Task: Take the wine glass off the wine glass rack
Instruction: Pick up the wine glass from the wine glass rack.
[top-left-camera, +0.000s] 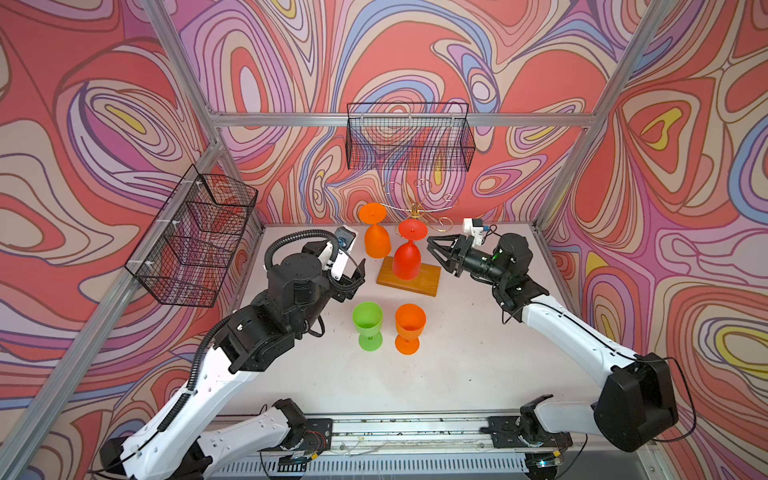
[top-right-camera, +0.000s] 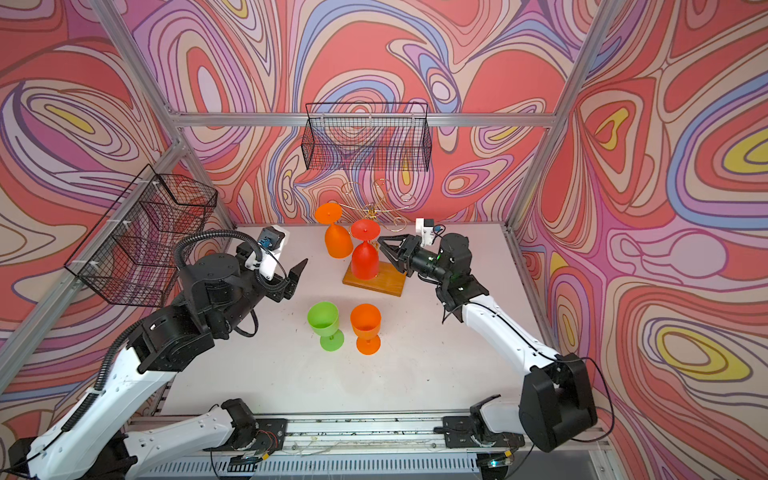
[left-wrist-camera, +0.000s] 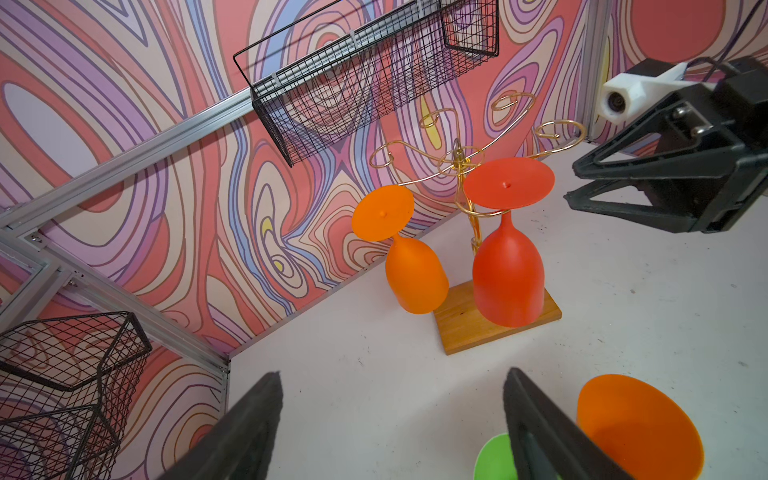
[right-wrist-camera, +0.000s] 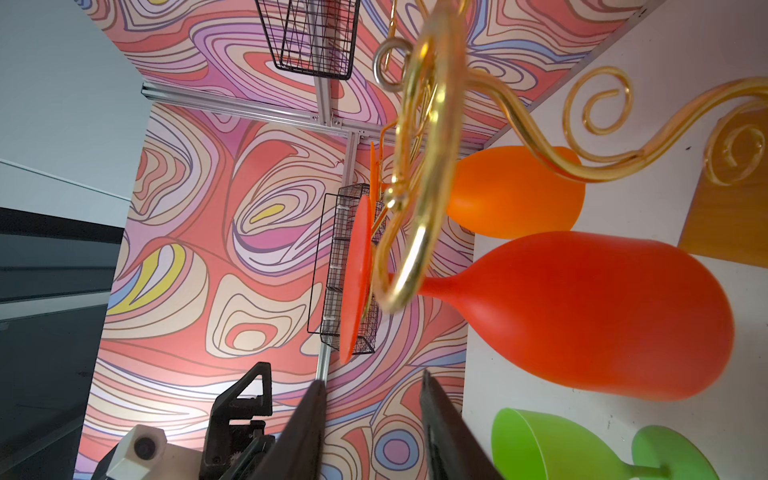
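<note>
The wine glass rack (top-left-camera: 415, 210) is thin gold wire on a wooden base (top-left-camera: 428, 282), at the back of the table. A red wine glass (top-left-camera: 407, 259) (left-wrist-camera: 509, 282) hangs upside down from a front arm, its bowl over the base. An orange wine glass (top-left-camera: 377, 241) (left-wrist-camera: 415, 278) hangs upside down to its left. My right gripper (top-left-camera: 431, 245) (right-wrist-camera: 372, 378) is open, level with the red glass's stem just to its right, with nothing between the fingers. My left gripper (top-left-camera: 359, 274) (left-wrist-camera: 392, 374) stands wide open and empty, left of the base.
A green glass (top-left-camera: 367, 318) and an orange glass (top-left-camera: 410, 320) stand upright in front of the rack. One black wire basket (top-left-camera: 409, 137) hangs on the back wall above the rack, another (top-left-camera: 195, 237) on the left wall.
</note>
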